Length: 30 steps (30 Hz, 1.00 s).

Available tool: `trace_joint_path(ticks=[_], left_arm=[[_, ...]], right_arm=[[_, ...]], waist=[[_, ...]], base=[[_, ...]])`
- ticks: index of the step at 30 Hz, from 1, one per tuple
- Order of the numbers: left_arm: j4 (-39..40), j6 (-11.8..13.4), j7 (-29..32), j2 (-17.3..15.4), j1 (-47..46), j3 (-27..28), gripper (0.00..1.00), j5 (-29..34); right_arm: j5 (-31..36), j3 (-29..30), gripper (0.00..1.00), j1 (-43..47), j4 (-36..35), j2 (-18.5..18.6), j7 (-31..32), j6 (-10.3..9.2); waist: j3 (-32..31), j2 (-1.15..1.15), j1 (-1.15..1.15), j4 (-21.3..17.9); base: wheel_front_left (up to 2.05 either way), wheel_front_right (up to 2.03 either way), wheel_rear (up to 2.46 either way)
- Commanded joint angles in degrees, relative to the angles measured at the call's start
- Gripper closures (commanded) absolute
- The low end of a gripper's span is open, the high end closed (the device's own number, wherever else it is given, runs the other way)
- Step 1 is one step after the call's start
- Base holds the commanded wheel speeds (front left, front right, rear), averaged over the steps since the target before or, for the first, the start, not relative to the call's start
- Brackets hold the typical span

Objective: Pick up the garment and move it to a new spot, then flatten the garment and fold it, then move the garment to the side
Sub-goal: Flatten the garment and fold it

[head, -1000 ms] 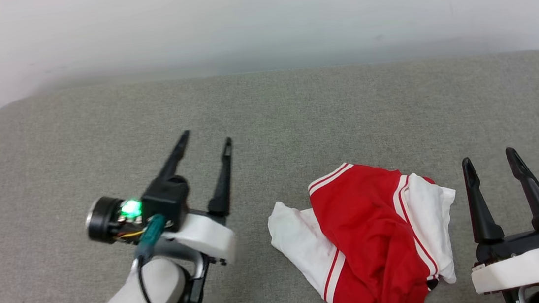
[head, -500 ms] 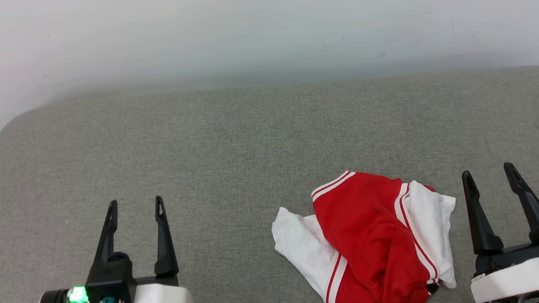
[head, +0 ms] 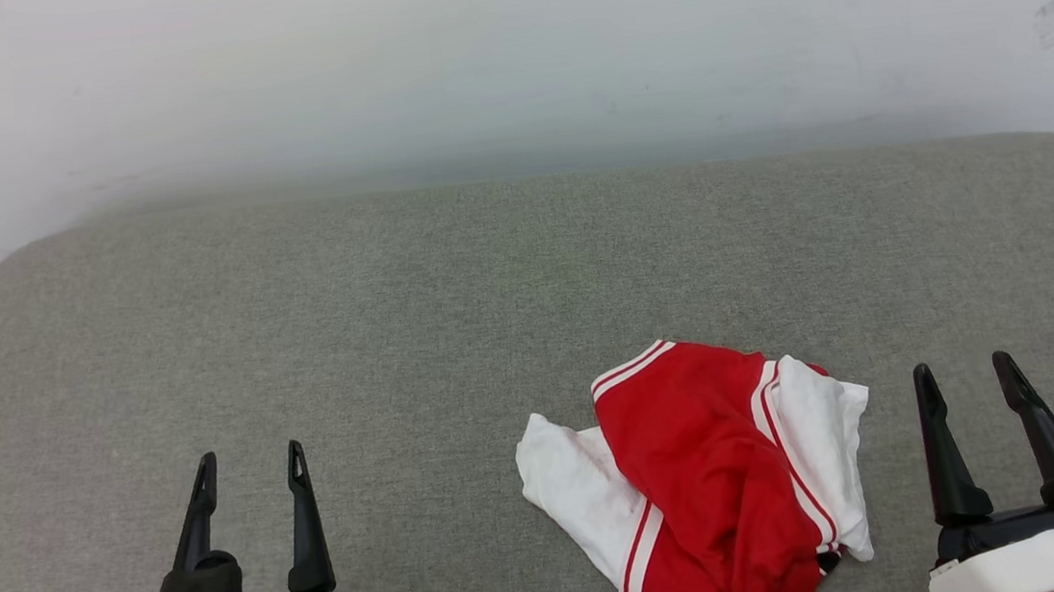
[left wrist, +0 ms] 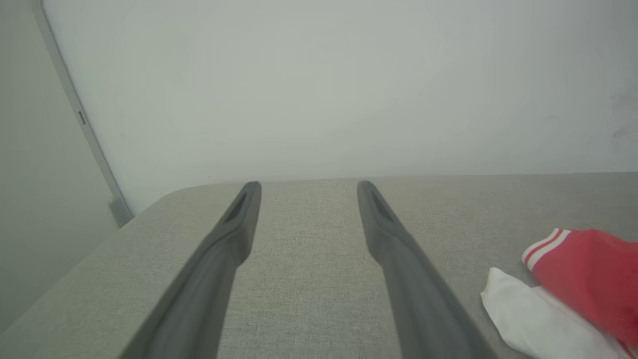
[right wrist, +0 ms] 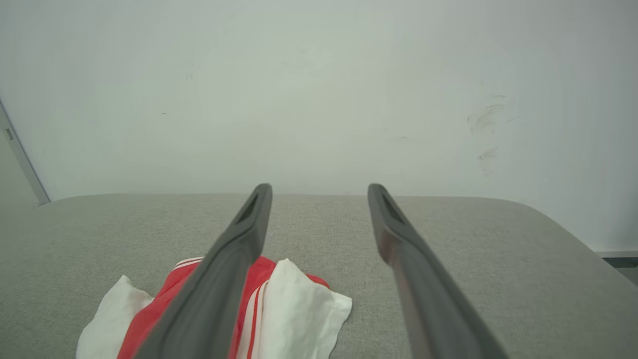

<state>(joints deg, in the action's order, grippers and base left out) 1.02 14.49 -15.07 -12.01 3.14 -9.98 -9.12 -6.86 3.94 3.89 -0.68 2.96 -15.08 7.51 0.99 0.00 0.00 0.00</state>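
The red-and-white jersey (head: 700,482) is lying crumpled on the gray fabric surface (head: 449,294) — nearer the right gripper (head: 964,365) than the left gripper (head: 250,453), both standing spread wide and gripping nothing.

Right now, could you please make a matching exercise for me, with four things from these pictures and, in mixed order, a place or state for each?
Things:
1. garment
2. left gripper
3. right gripper
4. grey padded surface

Places or states:
A. open and empty, close to the garment's right edge
B. crumpled heap, red and white
C. carries the garment
D. open and empty, well apart from the garment

Pairs: 1-B; 2-D; 3-A; 4-C
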Motion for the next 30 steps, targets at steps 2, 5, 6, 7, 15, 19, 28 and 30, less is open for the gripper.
trace_joint_path(ticks=[2, 5, 6, 7, 15, 19, 28, 30], left_arm=[[-0.1, -1.2, -0.1, 1.1, 1.4, 1.2, 0.00, 1.3], [-0.2, -1.9, -0.1, 2.0, 2.3, 2.4, 0.00, 2.5], [-0.3, -2.3, -0.1, 2.4, 2.4, 2.7, 0.00, 2.9], [-0.3, -2.6, -0.1, 2.7, 2.6, 2.9, 0.00, 3.3], [-0.9, -4.7, -0.2, 4.5, 3.3, 4.7, 0.00, 5.2], [-1.2, -5.5, -0.2, 5.0, 3.6, 5.5, 0.00, 5.8], [-2.0, -6.5, -0.2, 6.0, 3.6, 6.5, 0.00, 6.8], [-2.0, -6.8, -0.2, 6.2, 3.6, 6.7, 0.00, 6.9]], right_arm=[[-0.2, 0.0, 0.00, 0.9, 0.1, -0.2, -0.1, -0.04], [-0.3, -0.1, 0.00, 1.1, 0.3, -0.2, -0.1, -0.04], [-0.4, -0.1, 0.00, 1.1, 0.3, -0.2, -0.1, -0.04], [-0.4, 0.0, 0.00, 1.1, 0.3, -0.2, -0.1, -0.04], [-1.2, 0.2, 0.00, 1.2, 0.8, -0.2, -0.1, -0.04], [-1.4, 0.1, 0.00, 1.2, 0.9, -0.2, -0.1, -0.04], [-1.3, 0.0, 0.00, 1.1, 0.9, -0.2, -0.1, -0.04], [-1.2, 0.0, 0.00, 1.0, 1.0, -0.2, -0.1, -0.04]], waist=[[-0.1, 0.00, 0.00, -0.2], [-0.2, 0.00, 0.00, -0.3], [-0.3, 0.00, 0.00, -0.3], [-0.3, 0.00, 0.00, -0.3], [-0.3, 0.00, 0.00, -0.1], [-0.3, 0.00, 0.00, -0.2], [-0.3, 0.00, 0.00, -0.3], [-0.3, 0.00, 0.00, -0.3]], base=[[0.00, 0.00, 0.00], [0.00, 0.00, 0.00], [0.00, 0.00, 0.00], [0.00, 0.00, 0.00], [0.00, 0.00, 0.00], [0.00, 0.00, 0.00], [0.00, 0.00, 0.00], [0.00, 0.00, 0.00]])
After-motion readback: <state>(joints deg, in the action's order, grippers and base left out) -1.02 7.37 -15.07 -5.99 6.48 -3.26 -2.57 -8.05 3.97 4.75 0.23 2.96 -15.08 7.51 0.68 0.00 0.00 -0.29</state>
